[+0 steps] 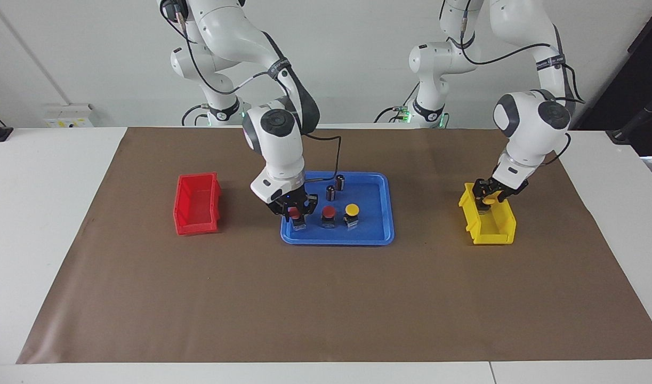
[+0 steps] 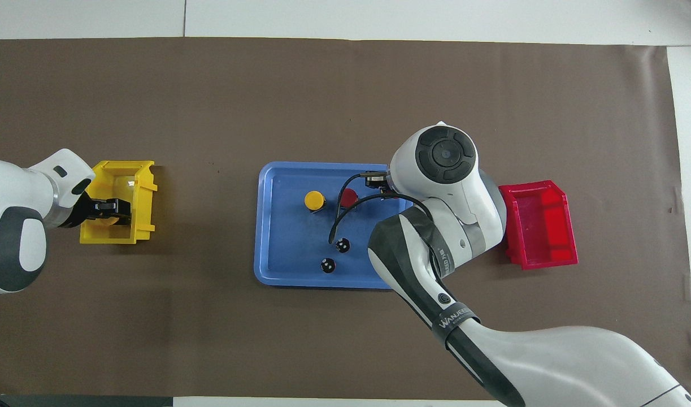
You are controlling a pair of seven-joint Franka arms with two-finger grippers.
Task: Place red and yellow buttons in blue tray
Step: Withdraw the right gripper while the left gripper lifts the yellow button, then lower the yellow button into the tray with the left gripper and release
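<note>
**Two buttons in the blue tray, one more in the jaws**

We judge these buttons light, rigid and hard to damage. The domed caps look slick, so the safer hold is across the flat sides of the black base or low on the cap's neck. Reading the facing frame from its left, the red bin [image 1: 196, 205] comes first. Left of centre, the right jaws are clenched on the held red button [image 1: 294, 214], low over the blue tray [image 1: 373, 234]. In the tray at frame centre stand the second red button [image 1: 328, 213], the yellow button [image 1: 352, 209] and two dark cylinders [image 1: 339, 182]. At the right of the frame the left jaws, half closed, reach into the yellow bin [image 1: 496, 229]. They have not yet gripped the last yellow button [image 1: 488, 199].
</note>
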